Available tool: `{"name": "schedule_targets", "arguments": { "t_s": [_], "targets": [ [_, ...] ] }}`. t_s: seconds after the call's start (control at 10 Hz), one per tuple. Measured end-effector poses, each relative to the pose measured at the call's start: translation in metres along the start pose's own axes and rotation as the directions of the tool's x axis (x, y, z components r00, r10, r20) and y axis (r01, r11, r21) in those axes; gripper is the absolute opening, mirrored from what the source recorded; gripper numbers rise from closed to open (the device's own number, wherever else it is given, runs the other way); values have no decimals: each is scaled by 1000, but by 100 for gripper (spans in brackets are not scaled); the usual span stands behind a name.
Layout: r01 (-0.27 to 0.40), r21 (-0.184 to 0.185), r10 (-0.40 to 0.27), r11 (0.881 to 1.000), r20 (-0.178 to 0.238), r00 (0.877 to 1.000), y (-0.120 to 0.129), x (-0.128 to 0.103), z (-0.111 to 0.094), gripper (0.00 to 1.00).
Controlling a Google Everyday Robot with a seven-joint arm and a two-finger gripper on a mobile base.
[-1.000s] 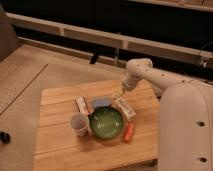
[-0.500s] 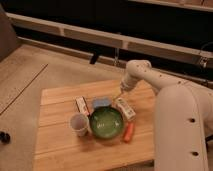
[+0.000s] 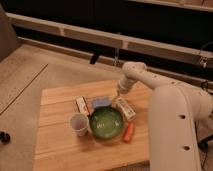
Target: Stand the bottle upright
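Centre frame: one bottle (image 3: 125,108) lying beside one green bowl (image 3: 91,121), one white cup (image 3: 78,124); gripper (image 3: 119,93) just above, spread open, empty.

Look: we see a small whitish-cream bottle (image 3: 125,108) with a yellowish-green label
Pose: lying on its side, slanted
Place: just right of our green bowl (image 3: 106,123)
Gripper (image 3: 120,93): at its far end

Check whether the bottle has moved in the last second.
No. The bottle still lies beside the green bowl's upper-right rim, with the gripper just behind it.
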Motion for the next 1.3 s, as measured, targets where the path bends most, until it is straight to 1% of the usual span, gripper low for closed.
{"name": "schedule_targets", "arguments": {
  "t_s": [0.2,0.5,0.6,0.7,1.0,1.1,1.2,1.3],
  "targets": [
    [16,-4,-16,1000,-21,1000,3,-4,6,65],
    [20,0,-20,1000,-42,999,0,-7,8,65],
    [19,0,-19,1000,-46,999,-1,-7,9,62],
    [16,-1,-16,1000,-48,999,-2,-7,10,51],
    [11,-2,-11,1000,-42,999,-5,-10,9,23],
    [9,-2,-9,1000,-40,999,-6,-10,8,11],
    [9,-1,-9,1000,-38,999,-6,-10,7,4],
    [10,7,-10,1000,-28,1000,-8,-12,2,0]
  ]
}}
